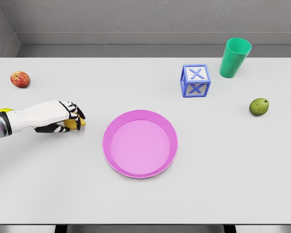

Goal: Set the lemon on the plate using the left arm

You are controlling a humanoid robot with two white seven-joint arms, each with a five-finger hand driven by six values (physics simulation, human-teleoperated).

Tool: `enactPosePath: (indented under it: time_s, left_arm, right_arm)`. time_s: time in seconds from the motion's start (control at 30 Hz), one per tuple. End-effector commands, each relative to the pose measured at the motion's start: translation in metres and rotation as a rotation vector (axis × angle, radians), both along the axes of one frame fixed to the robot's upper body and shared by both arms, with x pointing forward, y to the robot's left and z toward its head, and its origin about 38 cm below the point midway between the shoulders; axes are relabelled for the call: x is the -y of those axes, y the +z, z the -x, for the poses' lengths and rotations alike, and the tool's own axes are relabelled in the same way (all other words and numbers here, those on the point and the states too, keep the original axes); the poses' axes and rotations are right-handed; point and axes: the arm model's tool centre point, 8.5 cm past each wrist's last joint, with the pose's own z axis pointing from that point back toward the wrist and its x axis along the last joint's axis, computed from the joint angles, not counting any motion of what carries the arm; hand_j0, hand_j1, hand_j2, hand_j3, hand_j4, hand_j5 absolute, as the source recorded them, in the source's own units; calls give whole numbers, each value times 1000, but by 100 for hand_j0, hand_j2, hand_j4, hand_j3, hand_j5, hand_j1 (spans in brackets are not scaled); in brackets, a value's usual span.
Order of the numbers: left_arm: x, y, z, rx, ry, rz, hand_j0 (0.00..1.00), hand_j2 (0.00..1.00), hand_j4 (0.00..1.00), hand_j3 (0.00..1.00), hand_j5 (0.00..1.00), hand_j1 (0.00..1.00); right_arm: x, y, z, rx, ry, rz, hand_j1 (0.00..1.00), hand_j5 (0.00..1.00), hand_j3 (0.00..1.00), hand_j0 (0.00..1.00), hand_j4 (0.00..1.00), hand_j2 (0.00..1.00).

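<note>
Head view of the white counter (145,204), described left to right. At the far left lies a red apple (20,79). Nearer, the left hand (63,118) enters from the left edge and sits closed over the lemon (77,123), fingers (73,110) curled across its top and the thumb low on its near side; only a sliver of yellow rind shows beneath them, resting on or just above the counter, so whether it has been lifted cannot be told. Just right of the hand lies the pink plate (140,143), shallow-rimmed and bare. Further right and farther back stand a blue-and-white block (195,80) marked X and a green cup (235,58); a green pear-like fruit (259,106) lies near the right edge. The right arm is out of view.

Handling, as judged: a lemon is light, firm and oval, with a waxy rind apt to roll or slip. A wrap around its widest middle, thumb opposing fingers, should hold with moderate pressure; it is not fragile.
</note>
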Motion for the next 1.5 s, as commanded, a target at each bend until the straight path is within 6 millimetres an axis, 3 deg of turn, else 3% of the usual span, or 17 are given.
enactPosePath:
  time_s: [0.0,0.3,0.6,0.9,1.33,1.43,1.47]
  left_arm:
    - [8,7,2,15,-22,18,43,43,43,43,43,43]
    - [56,32,21,69,-185,44,43,43,43,43,43,43]
    - [77,45,34,96,-263,62,43,43,43,43,43,43]
    - [95,53,40,114,-319,79,43,43,43,43,43,43]
    - [140,48,41,106,-401,128,44,44,44,44,44,44]
    - [153,49,40,133,-422,127,49,49,49,49,49,49]
    - [155,51,40,137,-423,136,66,66,66,66,66,66]
  right_arm:
    - [0,0,0,0,0,0,100,100,100,100,100,100]
    - [0,0,1,-1,0,-1,100,100,100,100,100,100]
    - [0,0,0,0,0,0,100,100,100,100,100,100]
    - [0,0,1,-1,0,-1,100,100,100,100,100,100]
    - [0,0,0,0,0,0,100,100,100,100,100,100]
    - [0,0,0,0,0,0,100,100,100,100,100,100]
    - [0,0,0,0,0,0,100,100,100,100,100,100]
